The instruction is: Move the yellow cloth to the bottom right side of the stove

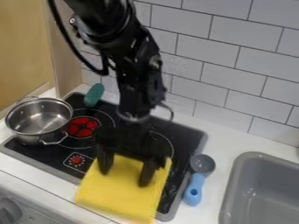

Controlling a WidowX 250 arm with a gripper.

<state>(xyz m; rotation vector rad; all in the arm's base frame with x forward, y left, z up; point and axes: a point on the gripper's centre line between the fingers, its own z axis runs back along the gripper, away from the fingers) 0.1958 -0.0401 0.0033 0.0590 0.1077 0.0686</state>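
The black gripper (pixel 125 176) hangs down over the front part of the stove (pixel 186 146), its two fingers spread apart. Beneath and around the fingertips lies the yellow cloth (pixel 119 196), spread out fairly flat. The cloth covers the stove's front right area and reaches past its front edge onto the white counter. Both fingers overlap the cloth's upper half; whether they touch it I cannot tell. Part of the cloth's upper edge and the rear right burner are hidden behind the gripper.
A metal pot (pixel 39 117) stands on the stove's left side, near a red burner (pixel 81 127). Behind it lies a green object (pixel 94 95). A grey and blue scoop (pixel 194 189) rests along the stove's right edge, with the grey sink (pixel 262 192) farther right. Tiled wall (pixel 234 78) stands behind.
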